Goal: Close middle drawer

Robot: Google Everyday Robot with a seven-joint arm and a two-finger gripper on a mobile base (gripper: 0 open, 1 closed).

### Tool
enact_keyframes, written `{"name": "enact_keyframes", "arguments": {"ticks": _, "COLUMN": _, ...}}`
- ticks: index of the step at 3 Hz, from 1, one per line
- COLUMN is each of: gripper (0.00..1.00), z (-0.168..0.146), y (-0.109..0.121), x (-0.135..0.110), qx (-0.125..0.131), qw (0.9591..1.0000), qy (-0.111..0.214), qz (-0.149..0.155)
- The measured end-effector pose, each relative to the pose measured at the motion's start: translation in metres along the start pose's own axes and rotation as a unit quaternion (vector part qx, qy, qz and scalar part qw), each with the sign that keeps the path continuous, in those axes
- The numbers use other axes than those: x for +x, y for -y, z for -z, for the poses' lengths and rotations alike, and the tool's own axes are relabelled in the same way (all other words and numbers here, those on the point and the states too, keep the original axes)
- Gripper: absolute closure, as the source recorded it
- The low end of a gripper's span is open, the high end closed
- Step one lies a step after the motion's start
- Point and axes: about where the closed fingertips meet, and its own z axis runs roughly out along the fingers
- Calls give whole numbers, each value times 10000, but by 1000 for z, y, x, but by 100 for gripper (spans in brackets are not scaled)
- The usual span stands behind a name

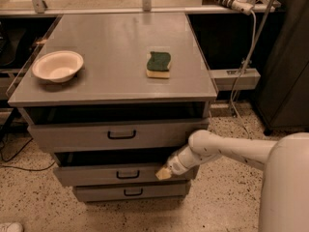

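Observation:
The grey cabinet [116, 93] has three drawers. The middle drawer [96, 174] stands pulled out a little, its black bar handle [128, 175] at the centre of its flat front. The top drawer [116, 135] above it is also pulled out. My white arm comes in from the lower right. My gripper [163, 173] with its tan tip is at the right part of the middle drawer's front, touching or nearly touching it.
A white bowl [57, 66] and a green and yellow sponge [159, 64] lie on the cabinet top. The bottom drawer [130, 192] sits below. A cable [244, 57] hangs at the right beside a dark cabinet [285, 66]. The floor is speckled.

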Motion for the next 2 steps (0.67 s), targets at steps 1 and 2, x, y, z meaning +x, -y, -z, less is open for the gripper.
{"name": "enact_keyframes", "arguments": {"ticks": 1, "gripper": 81, "z": 0, "y": 0, "x": -1, "qx": 5, "qw": 10000, "qy": 7, "qz": 5}}
{"name": "enact_keyframes", "arguments": {"ticks": 2, "gripper": 58, "z": 0, "y": 0, "x": -1, "qx": 5, "qw": 10000, "qy": 7, "qz": 5}}
